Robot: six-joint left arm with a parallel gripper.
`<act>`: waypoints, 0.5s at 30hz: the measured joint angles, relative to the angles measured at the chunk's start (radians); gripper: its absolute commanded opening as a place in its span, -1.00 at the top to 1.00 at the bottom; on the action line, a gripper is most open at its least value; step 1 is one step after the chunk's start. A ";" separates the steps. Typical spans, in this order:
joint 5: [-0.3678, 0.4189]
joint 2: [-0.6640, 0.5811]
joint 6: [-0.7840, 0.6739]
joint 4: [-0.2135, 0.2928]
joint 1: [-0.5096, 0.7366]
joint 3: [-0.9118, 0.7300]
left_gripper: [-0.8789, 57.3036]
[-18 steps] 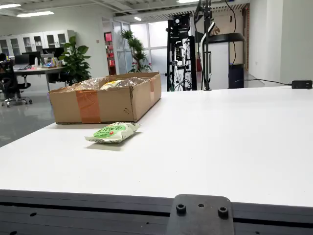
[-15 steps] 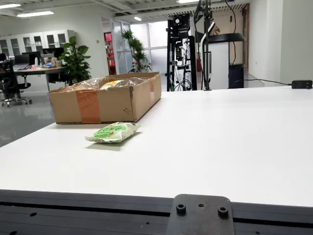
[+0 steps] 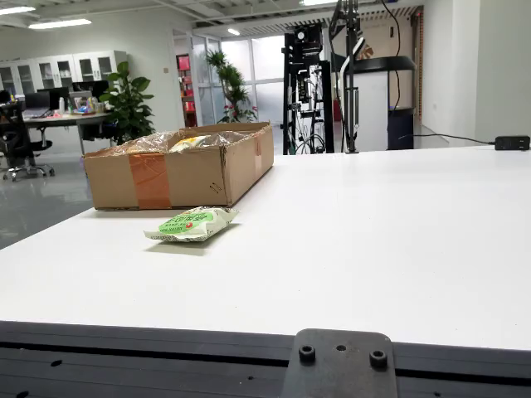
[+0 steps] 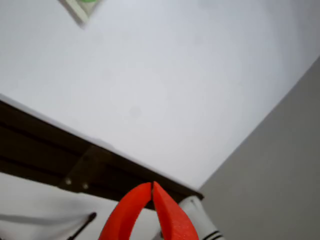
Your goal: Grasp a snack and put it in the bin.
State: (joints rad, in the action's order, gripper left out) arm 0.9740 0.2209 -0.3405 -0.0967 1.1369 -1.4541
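Gripper: my red gripper [image 4: 151,186] is closed, tips together, holding nothing.
Snack: green snack packet [image 3: 192,224] lies just before the cardboard bin [image 3: 178,175], untouched.
Change: none since earlier; approach not begun.

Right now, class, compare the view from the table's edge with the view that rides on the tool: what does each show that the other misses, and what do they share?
Only the table-edge view shows the cardboard box holding wrapped snacks, and the office behind. Only the tool-mounted view shows the red tool, tips together, hanging past the table's edge. Both show the white table and the green snack packet, of which the tool view catches only a corner.
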 measured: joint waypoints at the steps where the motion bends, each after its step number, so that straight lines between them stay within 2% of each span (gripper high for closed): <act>1: -0.002 0.000 0.000 0.000 0.000 0.000 0.97; 7: -0.048 0.000 -0.035 0.000 -0.004 0.000 0.97; 15: -0.147 0.000 -0.252 -0.005 -0.049 0.000 0.96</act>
State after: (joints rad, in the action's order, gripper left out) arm 0.8270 0.2213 -0.5927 -0.1016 1.0879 -1.4541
